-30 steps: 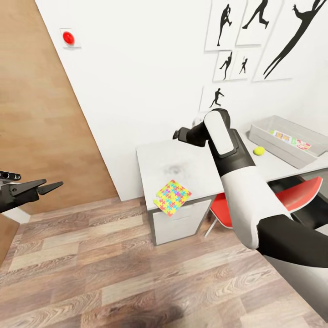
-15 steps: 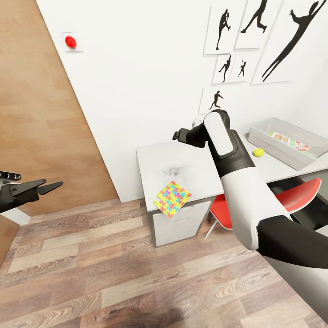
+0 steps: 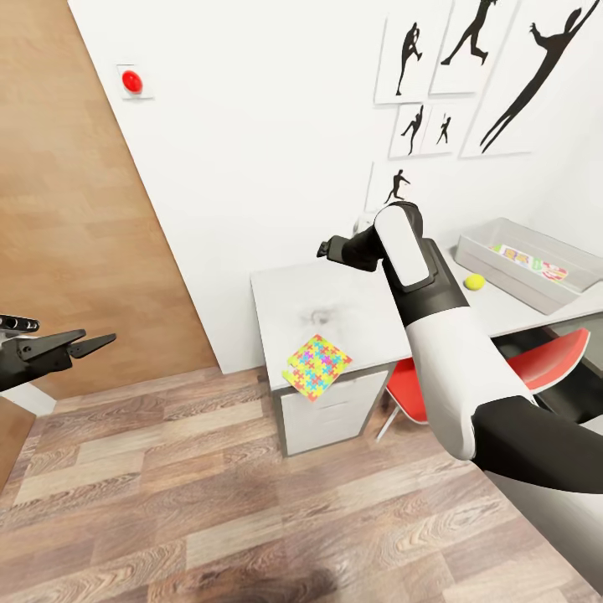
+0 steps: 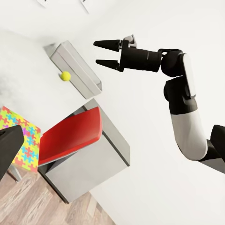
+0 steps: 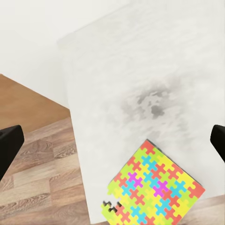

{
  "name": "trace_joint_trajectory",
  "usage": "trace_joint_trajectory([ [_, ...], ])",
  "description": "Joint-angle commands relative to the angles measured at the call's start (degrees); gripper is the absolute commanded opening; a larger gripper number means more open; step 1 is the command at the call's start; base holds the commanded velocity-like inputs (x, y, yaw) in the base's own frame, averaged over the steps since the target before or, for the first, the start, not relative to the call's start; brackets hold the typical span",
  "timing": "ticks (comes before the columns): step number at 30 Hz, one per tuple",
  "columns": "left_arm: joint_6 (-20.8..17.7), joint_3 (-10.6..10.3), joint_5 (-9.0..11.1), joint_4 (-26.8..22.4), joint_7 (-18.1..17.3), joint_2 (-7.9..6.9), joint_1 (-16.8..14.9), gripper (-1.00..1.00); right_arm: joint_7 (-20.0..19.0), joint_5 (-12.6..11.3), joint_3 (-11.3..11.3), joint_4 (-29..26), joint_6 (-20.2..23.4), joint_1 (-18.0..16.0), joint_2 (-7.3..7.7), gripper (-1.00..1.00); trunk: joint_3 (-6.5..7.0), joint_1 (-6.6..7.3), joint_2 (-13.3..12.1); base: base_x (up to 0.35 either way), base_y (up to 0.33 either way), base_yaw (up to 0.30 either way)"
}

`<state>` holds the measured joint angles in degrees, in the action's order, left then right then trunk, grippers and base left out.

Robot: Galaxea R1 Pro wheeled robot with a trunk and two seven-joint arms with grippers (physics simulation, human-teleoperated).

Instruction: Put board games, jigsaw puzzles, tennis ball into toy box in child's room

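One jigsaw puzzle (image 3: 316,366) (image 5: 154,190) lies on the table (image 3: 335,293), overhanging its near left corner. My right gripper (image 3: 325,249) (image 4: 104,53) hovers open and empty above that end of the table, a little beyond the puzzle. The tennis ball (image 3: 475,282) (image 4: 65,75) rests on the table beside the toy box (image 3: 502,272) (image 4: 77,68). Colourful flat pieces (image 3: 532,260) lie inside the box. My left gripper (image 3: 92,342) hangs open and empty over the floor, far left of the table. The bed is out of view.
A red chair (image 3: 544,356) (image 4: 70,136) is tucked under the table to the right of its grey drawers (image 3: 331,410). A wooden door (image 3: 67,209) stands at the left, with a red button (image 3: 130,81) on the white wall. Wood-plank floor (image 3: 251,519) lies before the table.
The whole view has shifted slightly, so the camera moved. Both arms hold the same pose, and the puzzle, ball and box stay put.
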<state>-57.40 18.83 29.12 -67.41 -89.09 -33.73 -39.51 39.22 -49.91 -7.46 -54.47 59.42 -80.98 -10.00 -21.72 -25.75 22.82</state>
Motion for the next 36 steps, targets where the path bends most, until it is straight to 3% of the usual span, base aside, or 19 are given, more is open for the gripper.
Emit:
trace_joint_trajectory([
  [1,-0.6,0.0,0.0,0.0,-0.2,-0.02,0.0,1.00,0.6,-0.5,-0.1,0.0,0.1,-0.1,0.00,1.00,-0.01,-0.04,0.1,0.000,0.000,0.000],
  [14,-0.6,0.0,0.1,0.0,-0.2,-0.02,0.0,1.00,0.6,-0.5,-0.5,0.0,0.1,0.4,0.00,1.00,1.22,-0.04,0.1,0.000,0.000,0.000],
  [19,-0.6,0.0,0.1,0.0,-0.2,-0.04,0.0,1.00,0.5,-0.5,-1.4,0.0,0.0,2.5,0.00,1.00,1.70,-0.04,0.1,0.000,0.000,0.000],
  [30,-0.6,-0.1,0.0,0.0,-0.2,-0.02,0.0,1.00,0.5,-0.6,-5.5,-2.3,-2.2,9.4,0.00,1.00,2.75,-0.04,0.1,0.000,0.000,0.000],
  [36,-0.5,-0.1,0.0,0.0,-0.2,-0.02,0.0,1.00,0.5,-0.6,-6.3,-11.5,-2.1,15.8,0.00,1.00,3.32,-0.04,0.1,0.000,0.000,0.000],
])
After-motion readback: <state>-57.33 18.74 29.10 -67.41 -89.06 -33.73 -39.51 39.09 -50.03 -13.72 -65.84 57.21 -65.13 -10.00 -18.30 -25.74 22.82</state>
